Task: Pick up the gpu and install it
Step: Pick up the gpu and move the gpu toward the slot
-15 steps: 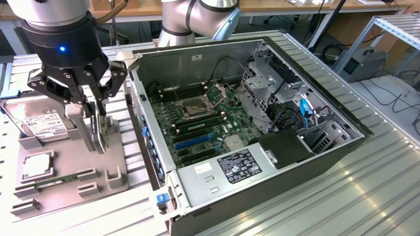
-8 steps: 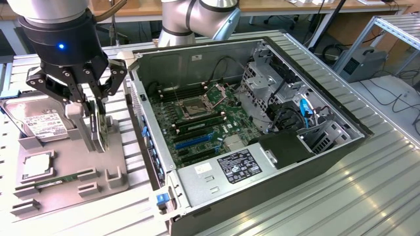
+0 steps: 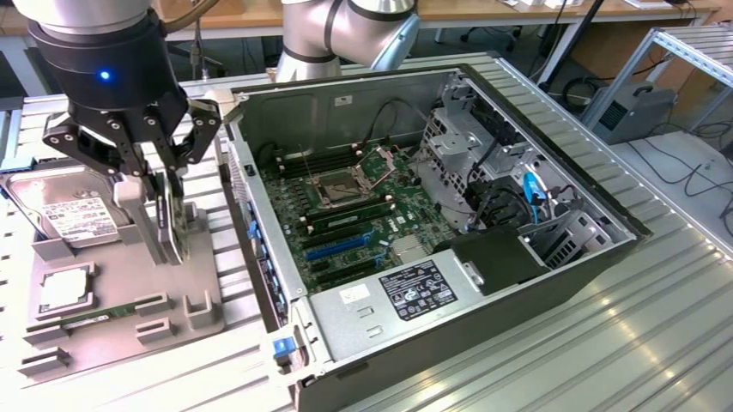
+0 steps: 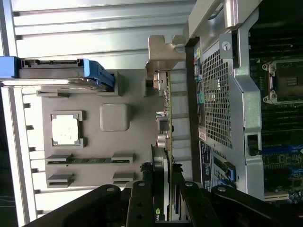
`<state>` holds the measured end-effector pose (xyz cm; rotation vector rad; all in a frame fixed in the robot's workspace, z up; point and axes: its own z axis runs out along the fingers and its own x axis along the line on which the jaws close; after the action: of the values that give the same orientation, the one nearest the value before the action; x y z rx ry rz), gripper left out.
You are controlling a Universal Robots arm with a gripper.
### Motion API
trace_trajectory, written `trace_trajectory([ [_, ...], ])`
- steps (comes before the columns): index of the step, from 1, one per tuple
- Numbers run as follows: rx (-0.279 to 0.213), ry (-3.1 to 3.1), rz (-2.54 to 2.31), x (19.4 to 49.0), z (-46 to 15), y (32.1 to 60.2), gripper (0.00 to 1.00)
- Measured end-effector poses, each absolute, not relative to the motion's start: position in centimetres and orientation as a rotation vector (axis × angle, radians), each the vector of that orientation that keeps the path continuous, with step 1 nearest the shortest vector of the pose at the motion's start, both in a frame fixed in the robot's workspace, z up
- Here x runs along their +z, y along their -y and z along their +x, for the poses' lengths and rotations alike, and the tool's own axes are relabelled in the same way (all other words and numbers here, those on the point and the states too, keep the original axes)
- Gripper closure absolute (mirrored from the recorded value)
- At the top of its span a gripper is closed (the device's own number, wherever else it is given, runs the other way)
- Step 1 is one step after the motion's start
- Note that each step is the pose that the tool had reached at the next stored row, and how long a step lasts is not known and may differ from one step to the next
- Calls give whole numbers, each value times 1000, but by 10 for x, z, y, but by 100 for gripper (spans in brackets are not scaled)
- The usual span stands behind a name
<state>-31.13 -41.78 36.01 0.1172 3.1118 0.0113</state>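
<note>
The gripper (image 3: 160, 180) stood over the grey tray (image 3: 172, 300), at nine o'clock from the open case (image 3: 550, 287) in the exterior view. Its fingers (image 4: 142, 205) pinched the gpu (image 3: 174, 225) by its upper edge. The gpu sat upright on edge between the drive (image 3: 69, 215) and the case wall; whether its lower edge was clear of the tray could not be told. Risks, as judged: the grip looked narrow and lay toward the end away from the bracket (image 4: 165, 54), so the card could swing or slip, and the bracket, just beside the case rim, could catch on it. The exterior view showed the slots (image 3: 338, 249), at three o'clock from the gpu. The wrist view showed the card edge-on, with a finger against each face.
</note>
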Motion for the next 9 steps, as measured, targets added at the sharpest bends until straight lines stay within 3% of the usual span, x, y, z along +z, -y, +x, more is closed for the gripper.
trace_trajectory([
  [9, 11, -3112, 117, 365, -311, 418, 73],
])
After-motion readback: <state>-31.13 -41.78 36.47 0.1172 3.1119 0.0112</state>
